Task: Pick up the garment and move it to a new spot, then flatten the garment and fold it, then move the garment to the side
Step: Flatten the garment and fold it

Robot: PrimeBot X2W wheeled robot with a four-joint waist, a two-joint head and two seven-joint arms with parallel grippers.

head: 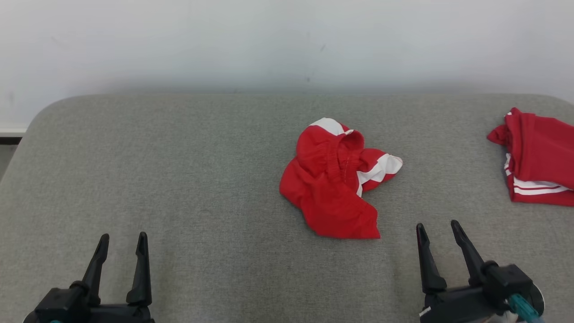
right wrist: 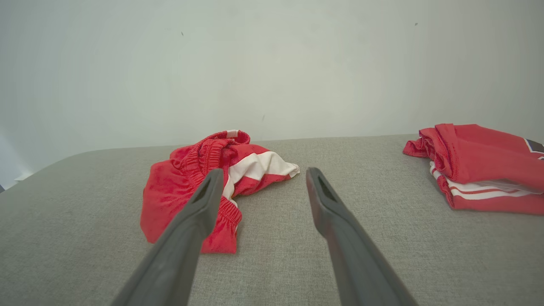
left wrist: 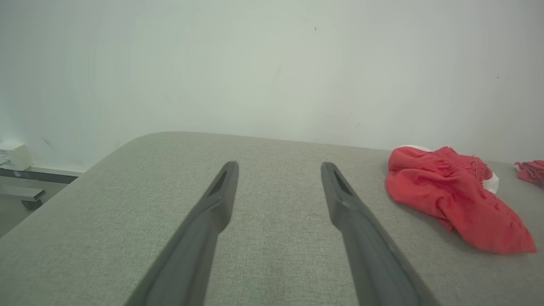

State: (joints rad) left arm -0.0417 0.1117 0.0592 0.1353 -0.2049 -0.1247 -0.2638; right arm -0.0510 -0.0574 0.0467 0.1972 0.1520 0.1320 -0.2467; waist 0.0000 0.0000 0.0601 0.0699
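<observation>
A crumpled red garment [head: 334, 179] with white panels and an elastic waistband lies in a heap near the middle of the grey padded table [head: 202, 179]. The left wrist view has the garment [left wrist: 454, 199] off to the right, and the right wrist view has the garment [right wrist: 204, 187] just ahead and left of the fingers. My left gripper [head: 123, 242] stands open at the lower left, well away from the cloth. My right gripper [head: 439, 229] stands open at the lower right, a short way right of the garment's near edge. Nothing sits between either pair of fingers.
A second red piece of clothing [head: 536, 159] with white stripes lies folded at the table's right edge, also seen as folded clothing [right wrist: 480, 170] in the right wrist view. A pale wall [head: 287, 45] rises behind the table. The table's rounded left corner [head: 45, 112] drops off to the floor.
</observation>
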